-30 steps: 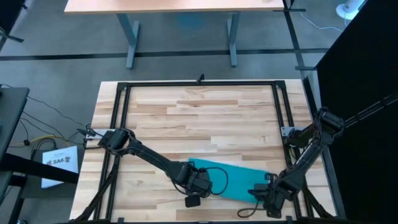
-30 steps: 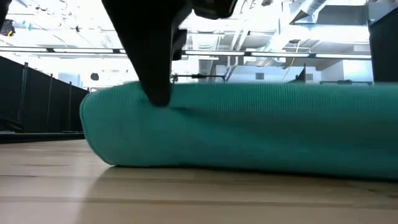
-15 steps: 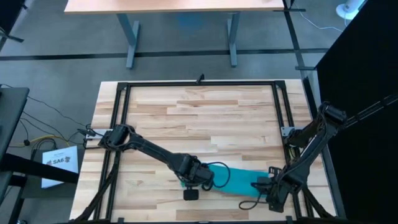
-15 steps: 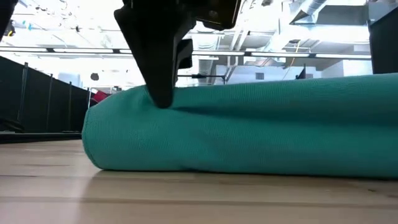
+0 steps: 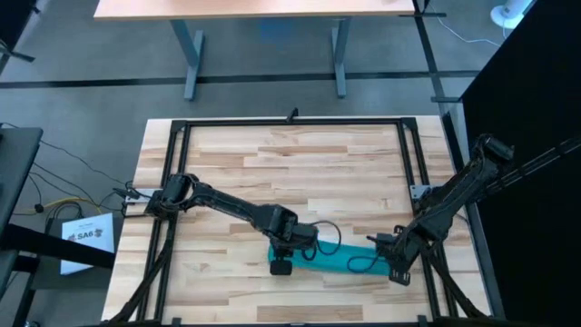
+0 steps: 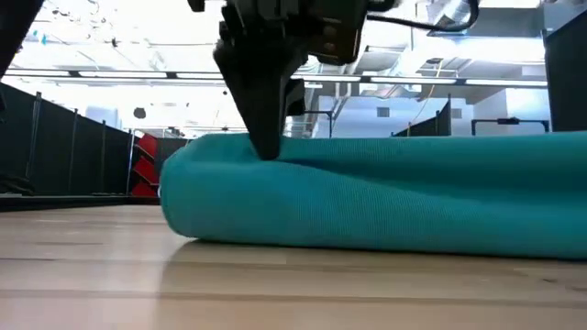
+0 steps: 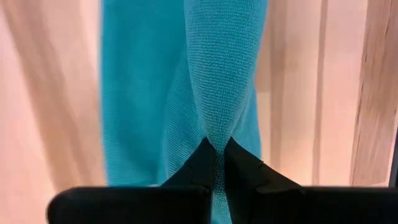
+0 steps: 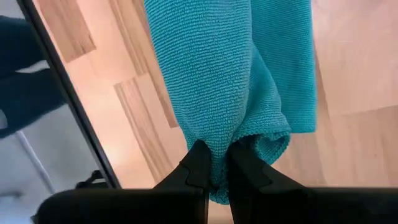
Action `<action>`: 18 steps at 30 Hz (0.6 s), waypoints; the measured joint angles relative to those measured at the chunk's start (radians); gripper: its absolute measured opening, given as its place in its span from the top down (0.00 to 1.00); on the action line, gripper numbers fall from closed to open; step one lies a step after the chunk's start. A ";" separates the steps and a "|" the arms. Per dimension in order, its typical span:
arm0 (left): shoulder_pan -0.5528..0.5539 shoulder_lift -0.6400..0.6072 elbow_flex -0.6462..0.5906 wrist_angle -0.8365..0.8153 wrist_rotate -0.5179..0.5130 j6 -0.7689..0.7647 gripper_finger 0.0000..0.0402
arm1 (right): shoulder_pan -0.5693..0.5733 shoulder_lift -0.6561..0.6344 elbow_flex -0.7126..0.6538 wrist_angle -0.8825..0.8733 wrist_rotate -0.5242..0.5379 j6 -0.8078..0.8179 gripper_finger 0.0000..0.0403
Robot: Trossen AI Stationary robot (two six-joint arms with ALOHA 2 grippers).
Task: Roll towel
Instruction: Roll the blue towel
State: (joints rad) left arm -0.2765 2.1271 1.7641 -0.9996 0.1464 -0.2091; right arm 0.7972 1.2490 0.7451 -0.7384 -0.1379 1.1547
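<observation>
The left gripper (image 5: pixel 289 252) is clamped on the towel (image 5: pixel 340 261) at its 9 o'clock end; the right gripper (image 5: pixel 385 257) pinches the 3 o'clock end. The towel lies at the table's (image 5: pixel 300 173) 6 o'clock side, seemingly mostly rolled; finishing and releasing are left.

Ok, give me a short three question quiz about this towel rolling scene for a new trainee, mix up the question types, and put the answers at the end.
1. True or false: the left tool is shut on a fold of the teal towel.
2. Multiple choice: where on the wooden table does the towel lie in the high view? A) along the far edge B) in the near half, between the two arms C) hanging off the left side
3. Fill in: the right tool is pinching the ____.

Key: 1 true; 2 B; 3 towel
</observation>
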 joint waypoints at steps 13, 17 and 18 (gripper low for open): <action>0.142 0.000 -0.028 0.029 0.086 0.186 0.98 | -0.089 -0.067 -0.176 0.166 -0.102 0.007 0.95; 0.144 0.000 -0.087 0.085 0.065 0.167 0.98 | -0.117 -0.067 -0.199 0.165 -0.100 0.039 0.95; 0.142 0.000 -0.102 0.104 0.056 0.164 0.98 | -0.125 -0.066 -0.203 0.160 -0.100 0.038 0.95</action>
State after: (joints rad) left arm -0.1350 2.1269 1.6623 -0.8957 0.2028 -0.0454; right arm 0.6726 1.1828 0.5425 -0.5781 -0.2377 1.1925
